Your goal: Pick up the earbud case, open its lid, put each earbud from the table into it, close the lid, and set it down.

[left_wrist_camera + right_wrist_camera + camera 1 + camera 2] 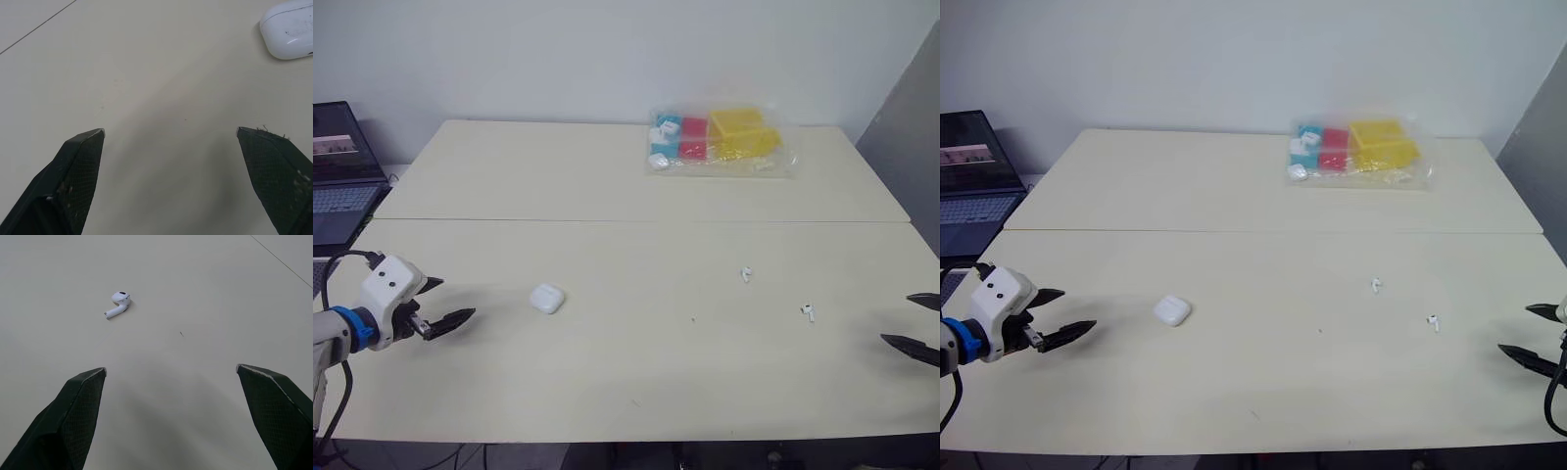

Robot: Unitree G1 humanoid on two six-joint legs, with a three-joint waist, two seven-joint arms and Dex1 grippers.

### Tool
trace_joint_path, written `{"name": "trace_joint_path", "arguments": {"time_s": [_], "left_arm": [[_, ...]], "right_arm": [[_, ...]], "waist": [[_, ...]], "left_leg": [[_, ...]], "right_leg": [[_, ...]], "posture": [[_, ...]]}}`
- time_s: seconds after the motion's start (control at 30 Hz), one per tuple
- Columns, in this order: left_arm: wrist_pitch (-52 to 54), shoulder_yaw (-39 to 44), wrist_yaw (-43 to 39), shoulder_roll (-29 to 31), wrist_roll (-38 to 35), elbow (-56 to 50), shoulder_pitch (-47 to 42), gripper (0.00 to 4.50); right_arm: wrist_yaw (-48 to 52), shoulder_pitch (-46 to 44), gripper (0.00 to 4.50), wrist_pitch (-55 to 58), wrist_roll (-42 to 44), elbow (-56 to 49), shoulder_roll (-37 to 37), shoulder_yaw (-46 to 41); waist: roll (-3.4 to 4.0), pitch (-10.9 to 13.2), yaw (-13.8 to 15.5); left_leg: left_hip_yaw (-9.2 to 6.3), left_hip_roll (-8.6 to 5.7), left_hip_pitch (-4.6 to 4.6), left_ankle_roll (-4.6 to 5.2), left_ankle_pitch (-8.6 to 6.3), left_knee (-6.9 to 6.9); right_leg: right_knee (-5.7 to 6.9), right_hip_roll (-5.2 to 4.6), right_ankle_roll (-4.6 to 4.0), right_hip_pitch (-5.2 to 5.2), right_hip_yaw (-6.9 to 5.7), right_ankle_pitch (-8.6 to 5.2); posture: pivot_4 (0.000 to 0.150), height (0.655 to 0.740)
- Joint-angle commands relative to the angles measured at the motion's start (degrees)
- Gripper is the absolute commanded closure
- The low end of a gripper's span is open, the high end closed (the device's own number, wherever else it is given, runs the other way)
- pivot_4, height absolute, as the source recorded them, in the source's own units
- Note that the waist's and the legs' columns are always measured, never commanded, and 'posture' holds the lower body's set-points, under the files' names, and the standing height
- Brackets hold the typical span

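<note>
A white earbud case (547, 298) lies lid-shut on the cream table (636, 382), left of centre; it also shows as the earbud case (289, 29). One white earbud (745, 274) rests right of centre, and a second earbud (809, 312) lies nearer the right edge, seen too as the earbud (117, 304). My left gripper (446, 306) hovers open to the left of the case, a short gap away. My right gripper (913, 326) stands open at the table's right edge, right of the second earbud. Neither gripper holds anything.
A clear plastic bag (720, 140) of yellow, red and teal boxes sits at the back right of the table. A laptop (340, 176) stands off the table's left side. A seam (636, 221) runs across the tabletop.
</note>
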Motion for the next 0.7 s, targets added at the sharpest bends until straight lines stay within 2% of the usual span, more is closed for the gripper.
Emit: {"name": "trace_joint_path", "arguments": {"time_s": [0.03,0.4,0.7], "left_arm": [[-0.85,0.49,-0.44,1.03,-0.19,-0.08,-0.74,0.00],[-2.38,1.49,-3.11,0.81,-2.84,4.84,-4.52,0.00],[-3.71,0.30,-4.98,1.37,-1.78,4.30,-3.65,0.00]], "right_arm": [[0.14,-0.43,0.04,-0.55,0.26,-0.20,-0.62,-1.49],[0.41,-0.54,0.04,2.67,1.47,-0.30,-0.64,-2.90],[-0.05,-0.69,0.04,0.04,0.20,-0.37,-0.29,-2.52]], "waist": [[0.00,0.00,0.00],[0.00,0.00,-0.02],[0.00,0.00,-0.01]], "left_leg": [[0.00,0.00,0.00,0.00,0.00,0.00],[0.04,0.00,0.02,0.00,0.00,0.00],[0.05,0.00,0.03,0.00,0.00,0.02]], "right_leg": [[0.00,0.00,0.00,0.00,0.00,0.00],[0.03,0.02,0.01,0.00,0.02,0.00],[0.06,0.03,0.02,0.00,0.03,0.01]], "posture": [[0.150,0.7400],[0.150,0.7400],[0.150,0.7400]]}}
